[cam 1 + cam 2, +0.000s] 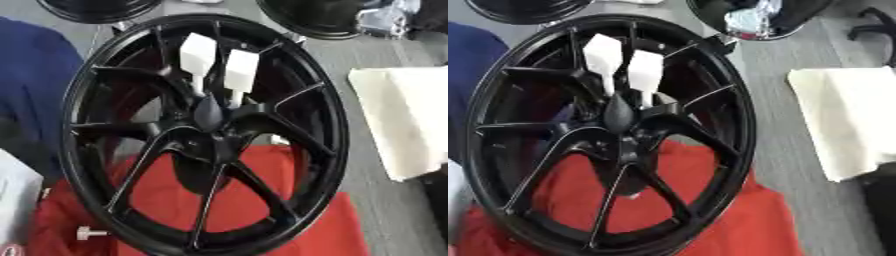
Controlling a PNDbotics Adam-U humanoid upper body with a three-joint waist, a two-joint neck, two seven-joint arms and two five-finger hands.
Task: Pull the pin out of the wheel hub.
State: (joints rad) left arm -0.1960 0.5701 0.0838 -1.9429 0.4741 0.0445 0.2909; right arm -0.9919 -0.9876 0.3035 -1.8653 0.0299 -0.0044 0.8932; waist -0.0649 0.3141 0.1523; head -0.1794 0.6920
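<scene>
Work surface: a grey floor (385, 210) with a red cloth (254, 200) spread over its near part.

Hand state: neither hand of the robot shows in either view, so how far the fingers are open, and whether they hold anything, cannot be told.

Task item: two white pins stand side by side just above the centre of the wheel hub (308, 105). Each has a white, block-shaped head on a thinner white stem. The left pin (198, 52) sits slightly higher than the right pin (241, 70). Both stems run down towards the centre boss and end among the roots of the spokes. A dark pointed shape (210, 114) lies directly below the stems; it cannot be identified.

Wheel hub: black, multi-spoked, lying flat, its face turned up. It rests on the red cloth, which shows through the gaps between the lower spokes.

Surroundings:
- A small pale bolt-like part (87, 232) lies on the red cloth, just outside the lower left rim.
- A blue fabric (31, 75) lies to the left of the wheel.
- A white sheet (402, 120) lies on the floor to the right, apart from the wheel.
- Two further black wheels lie beyond it: one far left (96, 7), one far right (710, 17).
</scene>
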